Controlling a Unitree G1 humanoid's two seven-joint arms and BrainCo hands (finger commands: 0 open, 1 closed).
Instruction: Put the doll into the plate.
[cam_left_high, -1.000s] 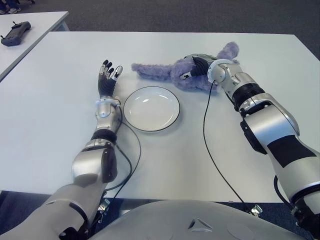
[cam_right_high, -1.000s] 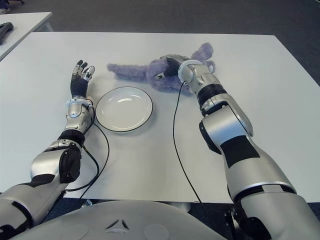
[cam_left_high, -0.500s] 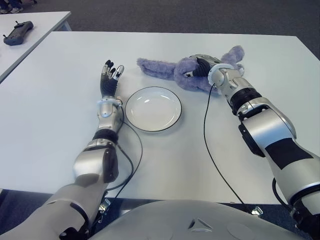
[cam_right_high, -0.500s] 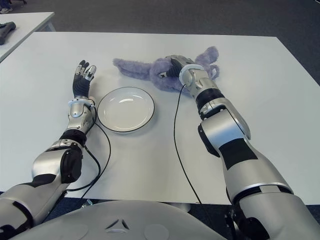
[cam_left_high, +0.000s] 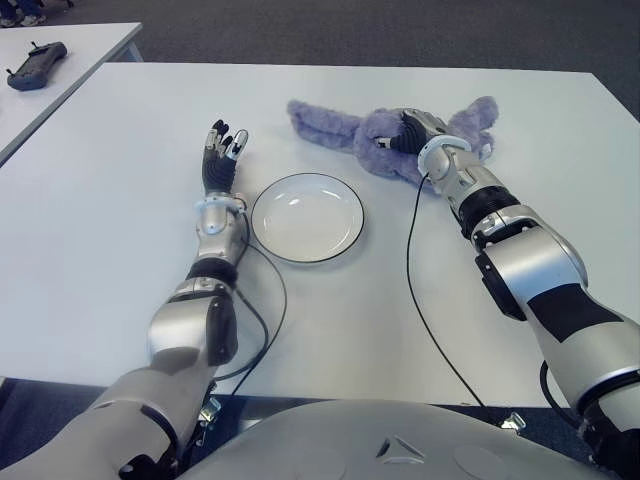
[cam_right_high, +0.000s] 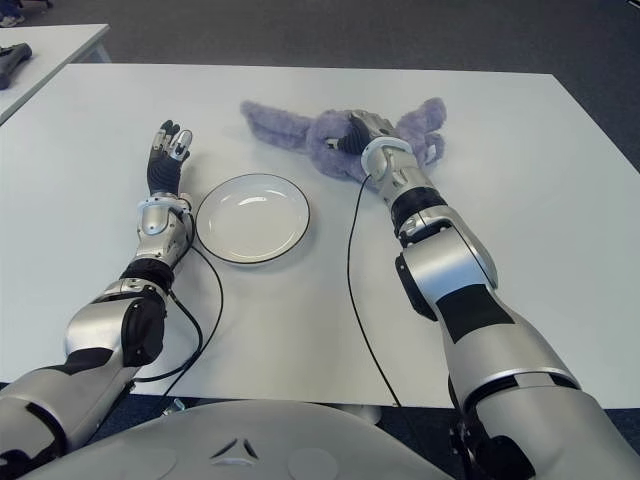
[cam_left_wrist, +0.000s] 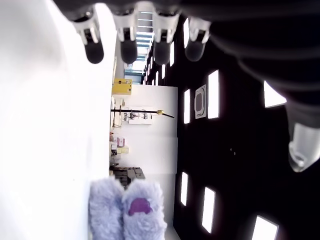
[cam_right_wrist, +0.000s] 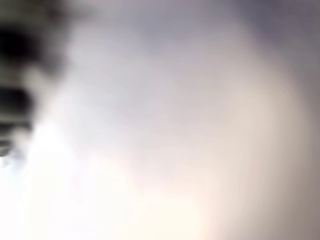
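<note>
Right robot hand is on the doll, pressed into the plush body at the far side of the surface. From the eye views my fingers look curled down into the fur, but the wrist view is filled with blurred plush, so I cannot tell whether I truly have a grip or am only resting on it. The doll lies flat on the surface beyond the plate, near its far right rim, with two long floppy parts stretched toward my left and shorter ones sticking out to my right. The plate holds nothing.

My left robot hand shows just left of the plate, fingers straight and spread, holding nothing.

I judge the grasp is the step in hand; the carry has not begun. Next I need a firm hold on the body, a lift clear of the surface, and a short move toward me and to the left. The limp limbs may drape over the rim.
</note>
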